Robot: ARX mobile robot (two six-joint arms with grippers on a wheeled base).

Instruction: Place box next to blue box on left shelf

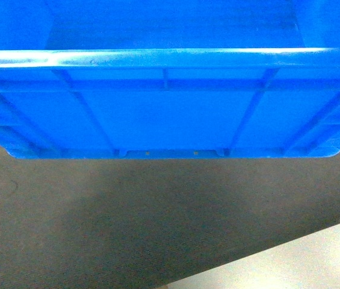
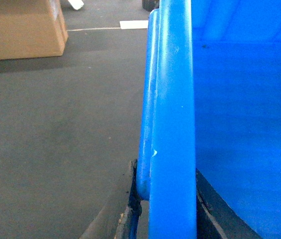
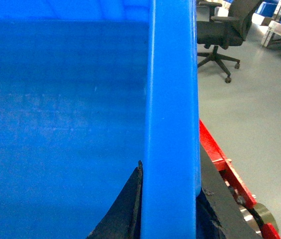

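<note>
- Box [image 1: 170, 111]: a bright-blue open-top crate fills the upper half of the head view, its thick flat rim across the top and its ribbed outer wall facing the camera, with vertical and diagonal struts visible. A dark tabletop shows beneath its lower edge.
- Left gripper [image 2: 166, 211]: seen at the bottom of the left wrist view, one dark finger [image 2: 133, 204] lies against the outer side of the crate's rim and another dark finger sits on the inner side. The jaws straddle the rim and appear closed on it.
- Right gripper [image 3: 169, 209]: at the bottom of the right wrist view, a dark finger [image 3: 123, 209] rests against the smooth inner wall and a second finger lies against the outer side. The jaws bracket the rim and appear clamped on it.
- Outward of the left gripper: dark grey tabletop [image 2: 55, 139], with a brown cardboard box [image 2: 21, 27] well apart and ahead of it, and a pale strip beyond.
- Outward of the right gripper: a red frame [image 3: 225, 169] runs just beside and below the crate's outer wall, with a metal roller near its lower end.
- Farther ahead of the right gripper: a black office chair [image 3: 220, 32] on pale floor, and a silvery metal frame [image 3: 279, 27] carrying blue bins at the far corner.
- The left shelf is not identifiable in any view.
</note>
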